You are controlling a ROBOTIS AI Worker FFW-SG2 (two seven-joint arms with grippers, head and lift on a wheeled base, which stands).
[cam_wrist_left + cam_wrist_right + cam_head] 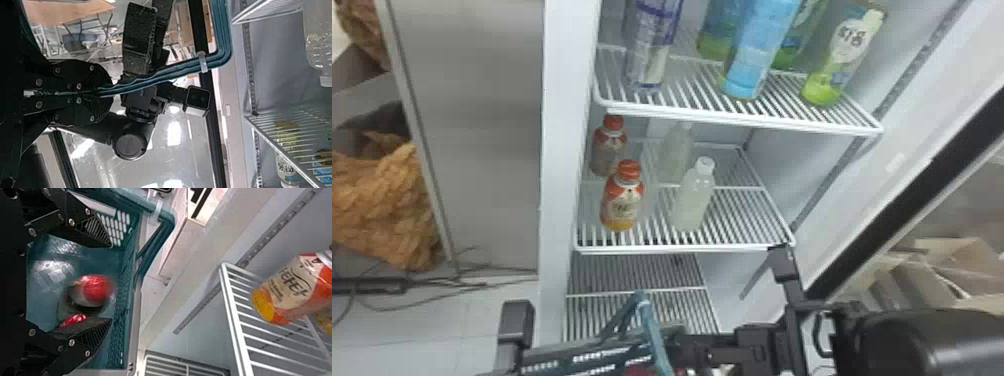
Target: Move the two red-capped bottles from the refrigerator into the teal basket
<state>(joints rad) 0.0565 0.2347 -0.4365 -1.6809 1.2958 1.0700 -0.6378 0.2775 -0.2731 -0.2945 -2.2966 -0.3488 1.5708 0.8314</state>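
The nearer red-capped bottle and the farther red-capped bottle stand upright on the middle wire shelf, beside a white-capped bottle. Each is a small, probably plastic bottle; expect moderate weight if full, walls that yield slightly under pressure, and reduced grip if condensation is present. Recommended hold: both pads across the body below the shoulder, not on the cap; apply moderate force and keep the axis upright until clear of the shelf edge. Breakage is unlikely; tipping is the main risk. The right gripper is positioned over the teal basket, its two fingers spread wide and nothing clamped. A blurred red item lies in line with the gap; its type and support cannot be determined. The left gripper is closed on the basket handle, bearing or steadying the basket.
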